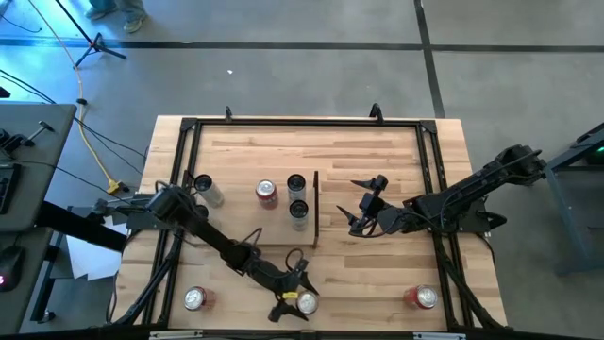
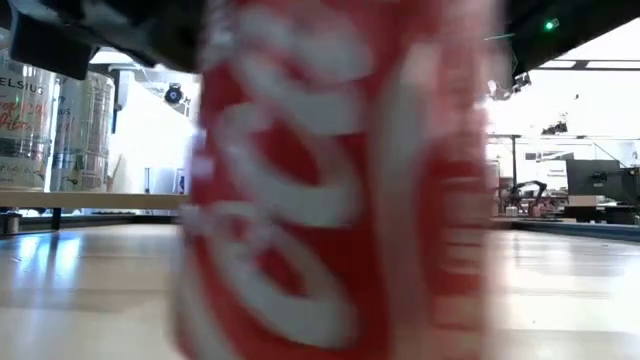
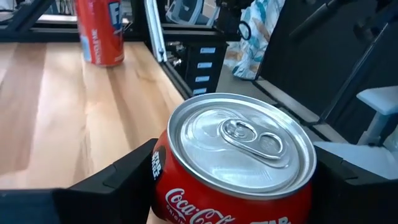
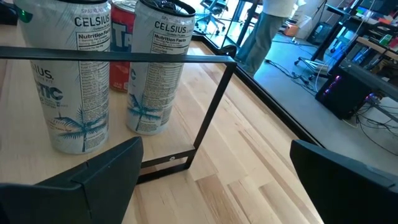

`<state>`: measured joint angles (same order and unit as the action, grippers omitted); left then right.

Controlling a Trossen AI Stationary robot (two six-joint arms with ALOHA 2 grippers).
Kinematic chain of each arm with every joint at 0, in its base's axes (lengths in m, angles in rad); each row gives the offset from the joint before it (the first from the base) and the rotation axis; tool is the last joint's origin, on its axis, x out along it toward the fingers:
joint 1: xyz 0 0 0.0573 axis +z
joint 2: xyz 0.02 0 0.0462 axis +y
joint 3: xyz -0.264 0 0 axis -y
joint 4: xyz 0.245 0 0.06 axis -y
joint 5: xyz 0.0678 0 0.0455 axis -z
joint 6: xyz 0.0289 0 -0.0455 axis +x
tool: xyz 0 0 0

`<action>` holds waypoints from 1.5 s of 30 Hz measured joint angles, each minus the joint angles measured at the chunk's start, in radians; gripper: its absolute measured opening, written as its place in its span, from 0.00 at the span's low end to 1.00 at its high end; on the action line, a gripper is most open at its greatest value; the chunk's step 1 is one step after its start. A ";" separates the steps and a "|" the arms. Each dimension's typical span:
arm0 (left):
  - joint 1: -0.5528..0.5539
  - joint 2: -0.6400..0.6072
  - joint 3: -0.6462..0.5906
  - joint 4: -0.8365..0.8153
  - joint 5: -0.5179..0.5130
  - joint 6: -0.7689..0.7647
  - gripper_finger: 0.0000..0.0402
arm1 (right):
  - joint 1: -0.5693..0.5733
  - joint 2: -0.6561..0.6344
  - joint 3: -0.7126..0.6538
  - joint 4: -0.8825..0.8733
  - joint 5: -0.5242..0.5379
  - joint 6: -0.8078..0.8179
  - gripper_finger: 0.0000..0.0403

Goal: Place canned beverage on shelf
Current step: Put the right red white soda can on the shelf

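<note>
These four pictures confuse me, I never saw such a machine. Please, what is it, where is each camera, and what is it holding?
It is a robot with two dark arms at a wooden table. One camera looks down from above, one sits at table height, one rides on each wrist. The left gripper has its fingers around a red cola can near the front edge. The right gripper waits open beside the shelf, where four cans already stand. Two more cans wait on the table.

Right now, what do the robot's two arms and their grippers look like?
Both arms are dark, slim and jointed, each ending in a two-finger gripper. The left gripper has broad matte-black fingers with flat angular faces. The right gripper has the same black, wedge-shaped fingers. No markings show on either, and cables cannot be made out.
</note>
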<state>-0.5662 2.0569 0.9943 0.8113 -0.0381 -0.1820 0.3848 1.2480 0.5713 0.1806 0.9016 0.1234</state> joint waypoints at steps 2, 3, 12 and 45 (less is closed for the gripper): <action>-0.003 -0.030 -0.044 0.003 -0.002 -0.003 0.68 | 0.000 0.000 0.000 -0.001 0.000 0.000 0.98; -0.004 -0.046 -0.066 0.005 -0.004 -0.007 0.68 | 0.000 0.000 0.000 0.000 0.000 0.000 0.98; -0.013 -0.179 -0.245 0.010 -0.043 -0.026 0.69 | 0.000 0.000 0.000 -0.005 0.000 0.000 0.98; -0.090 -0.311 -0.321 -0.105 -0.125 -0.143 0.69 | 0.000 0.000 0.000 -0.005 0.000 0.000 0.98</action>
<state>-0.6561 1.7454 0.6735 0.7061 -0.1629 -0.3253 0.3847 1.2480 0.5709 0.1761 0.9014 0.1234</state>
